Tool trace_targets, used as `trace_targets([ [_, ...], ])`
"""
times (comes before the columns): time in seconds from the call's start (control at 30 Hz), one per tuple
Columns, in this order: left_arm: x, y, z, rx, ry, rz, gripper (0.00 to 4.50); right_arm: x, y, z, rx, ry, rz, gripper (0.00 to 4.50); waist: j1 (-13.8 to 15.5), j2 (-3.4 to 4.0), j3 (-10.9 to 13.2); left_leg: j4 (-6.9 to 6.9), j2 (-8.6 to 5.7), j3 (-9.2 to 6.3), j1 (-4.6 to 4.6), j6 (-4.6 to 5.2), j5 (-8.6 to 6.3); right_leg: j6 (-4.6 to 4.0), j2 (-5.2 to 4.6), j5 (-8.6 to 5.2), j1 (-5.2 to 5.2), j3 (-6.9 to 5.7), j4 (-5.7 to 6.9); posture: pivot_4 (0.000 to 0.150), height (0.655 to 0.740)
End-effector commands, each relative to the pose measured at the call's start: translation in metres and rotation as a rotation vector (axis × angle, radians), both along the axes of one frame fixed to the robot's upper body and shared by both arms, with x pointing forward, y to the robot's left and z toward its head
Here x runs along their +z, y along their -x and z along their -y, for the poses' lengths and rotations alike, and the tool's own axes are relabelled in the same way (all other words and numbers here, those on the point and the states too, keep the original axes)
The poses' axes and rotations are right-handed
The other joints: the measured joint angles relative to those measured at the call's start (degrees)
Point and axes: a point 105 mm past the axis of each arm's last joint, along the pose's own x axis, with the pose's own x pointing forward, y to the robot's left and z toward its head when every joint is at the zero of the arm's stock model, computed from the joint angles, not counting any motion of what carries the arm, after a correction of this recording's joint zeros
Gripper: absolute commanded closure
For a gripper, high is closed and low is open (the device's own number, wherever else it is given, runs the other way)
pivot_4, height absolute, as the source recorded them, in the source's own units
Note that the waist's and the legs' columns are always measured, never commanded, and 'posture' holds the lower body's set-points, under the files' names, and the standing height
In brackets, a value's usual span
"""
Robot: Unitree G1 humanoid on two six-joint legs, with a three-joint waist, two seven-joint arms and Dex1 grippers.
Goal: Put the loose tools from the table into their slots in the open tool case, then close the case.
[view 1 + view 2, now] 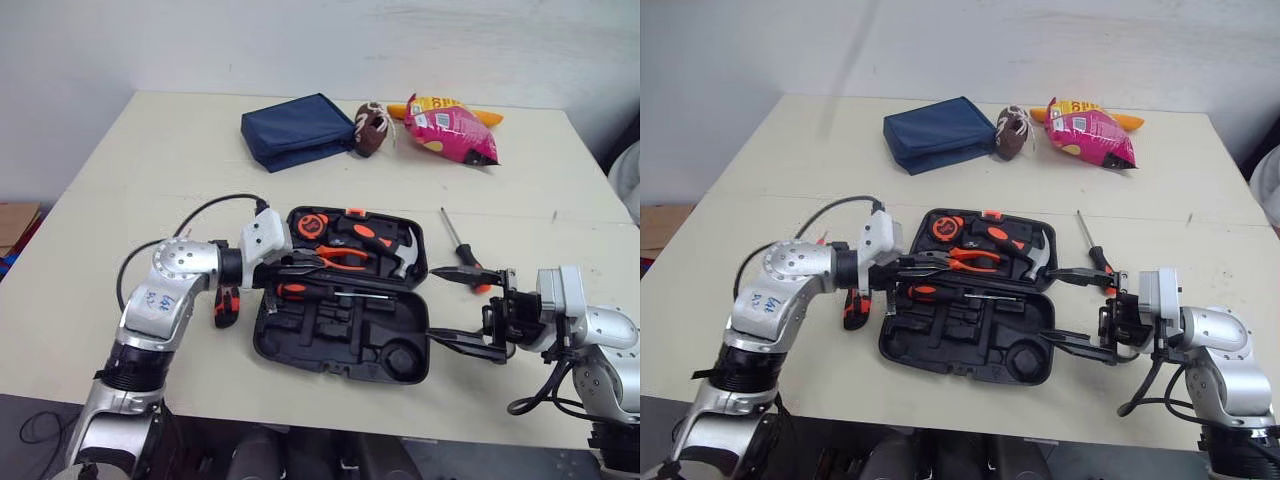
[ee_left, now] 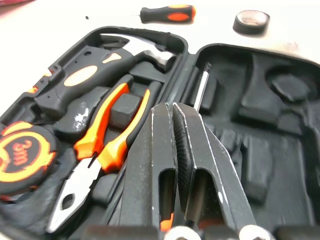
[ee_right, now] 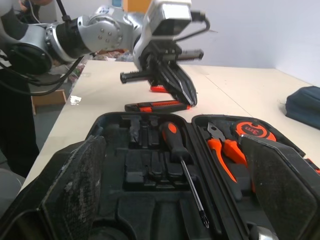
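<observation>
The black tool case (image 1: 340, 362) lies open at the table's middle. Its far half holds a tape measure (image 1: 312, 224), orange pliers (image 1: 343, 257) and a hammer (image 1: 405, 255); a screwdriver (image 3: 186, 167) lies by the hinge. My left gripper (image 1: 300, 268) hovers over the case's left side, shut with nothing in it. A loose orange-and-black knife (image 1: 226, 305) lies on the table under that arm. A second screwdriver (image 1: 462, 258) lies loose right of the case. My right gripper (image 1: 432, 303) stands wide open at the case's right edge, one finger beside that screwdriver's handle.
At the table's back sit a blue pouch (image 1: 297, 130), a small brown ball (image 1: 370, 128) and a pink snack bag (image 1: 450, 128). A black tape roll (image 2: 251, 21) rests on the table just right of the case. The table's front edge runs close below the case.
</observation>
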Motion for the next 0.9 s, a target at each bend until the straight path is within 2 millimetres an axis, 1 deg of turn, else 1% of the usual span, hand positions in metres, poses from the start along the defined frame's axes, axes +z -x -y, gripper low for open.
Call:
trace_targets([
  [0.03,-0.011,-0.002,0.007,0.012,0.000,-0.012,4.42,0.006,0.000,0.007,-0.035,-0.002,0.047,0.00,0.02,-0.01,0.00,0.01,0.00,0.00,-0.01,0.00,0.00,0.00,0.00,0.00,-0.01,0.00,0.01,0.150,0.7400],
  [0.17,-0.030,-0.008,0.008,0.041,-0.056,-0.015,4.42,0.005,-0.001,0.008,-0.046,-0.009,0.047,0.00,-0.03,0.00,0.00,0.00,0.01,0.00,0.00,-0.01,0.00,0.00,0.01,0.00,0.00,0.00,0.01,0.150,0.7400],
  [0.23,-0.037,-0.010,0.010,0.048,-0.070,-0.024,4.42,0.004,-0.002,0.009,-0.050,-0.010,0.046,0.00,0.05,-0.01,0.00,-0.01,0.00,0.00,0.00,-0.01,0.00,0.00,0.01,0.00,-0.01,0.00,0.01,0.150,0.7400],
  [0.37,-0.043,-0.010,0.012,0.033,-0.085,-0.034,4.42,0.001,-0.002,0.011,-0.058,-0.013,0.047,0.00,0.12,-0.01,0.00,0.00,0.00,0.00,0.01,0.01,0.00,0.01,0.01,0.01,0.02,0.00,-0.01,0.150,0.7400],
  [0.5,-0.051,-0.008,0.013,-0.003,-0.147,-0.031,4.42,-0.001,-0.002,0.012,-0.063,-0.013,0.047,0.00,0.13,-0.01,-0.01,0.00,-0.01,0.00,0.02,0.01,0.00,0.02,0.01,0.01,0.04,0.00,-0.01,0.150,0.7400],
  [0.6,-0.053,-0.008,0.014,-0.018,-0.171,-0.018,4.42,-0.001,-0.001,0.012,-0.066,-0.013,0.047,0.00,0.13,0.00,-0.02,-0.01,0.00,0.00,0.04,0.01,-0.01,0.02,0.01,0.01,0.06,0.00,-0.02,0.150,0.7400],
  [0.73,-0.052,-0.008,0.028,-0.071,-0.206,0.020,4.42,-0.003,0.000,0.011,-0.069,-0.014,0.044,0.00,0.19,0.00,-0.02,-0.01,-0.02,0.00,0.04,0.01,-0.01,0.02,0.01,0.01,0.07,0.00,-0.04,0.150,0.7400],
  [0.9,-0.067,0.000,0.035,-0.148,-0.303,0.010,4.42,-0.003,0.000,0.012,-0.076,-0.018,0.046,0.00,0.27,-0.01,-0.05,-0.01,-0.03,0.00,0.03,0.07,-0.05,0.04,-0.01,0.02,0.11,0.00,-0.12,0.150,0.7400],
])
